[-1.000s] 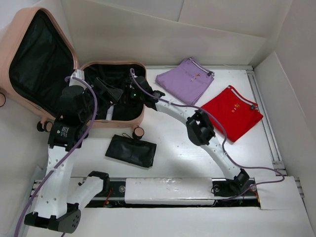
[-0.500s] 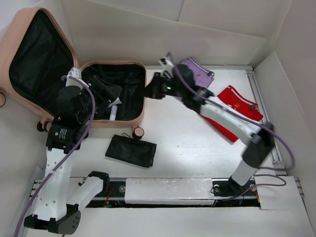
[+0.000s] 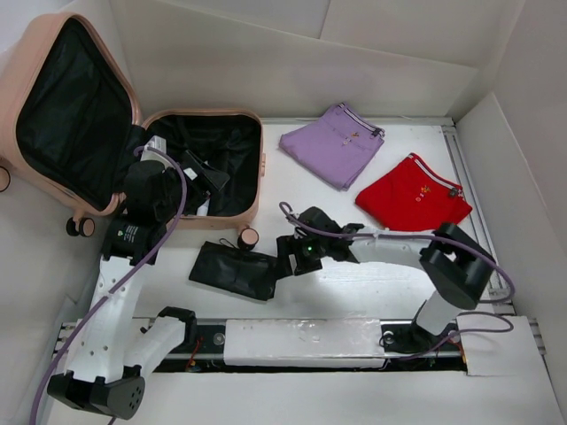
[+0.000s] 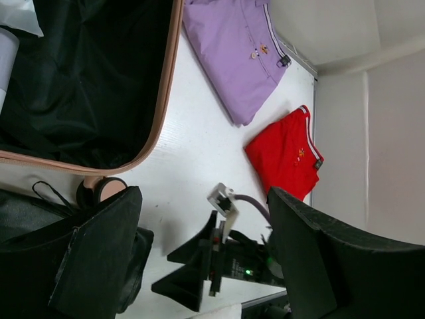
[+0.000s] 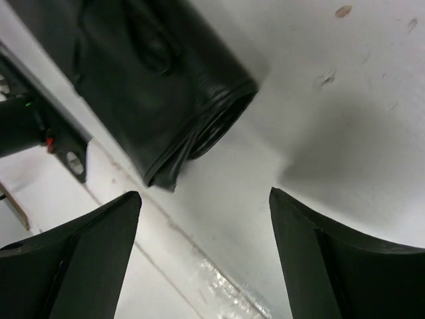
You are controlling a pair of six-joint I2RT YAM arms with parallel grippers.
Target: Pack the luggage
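The luggage is a peach-pink suitcase lying open at the far left, with its lid propped up and its black-lined base flat on the table. Its rim shows in the left wrist view. My left gripper hangs open and empty over the base's near edge. A flat black pouch lies in front of the suitcase. My right gripper is open and empty, low over the table just right of the pouch; in its wrist view the gripper has bare table between its fingers.
A folded purple garment and a folded red garment lie at the back right; both show in the left wrist view, purple and red. A white item lies in the suitcase base. A caster wheel sticks out near the pouch.
My right arm has swung away from the suitcase, out over the garments and then down to the table beside the pouch. My left gripper has shifted slightly right and nearer.
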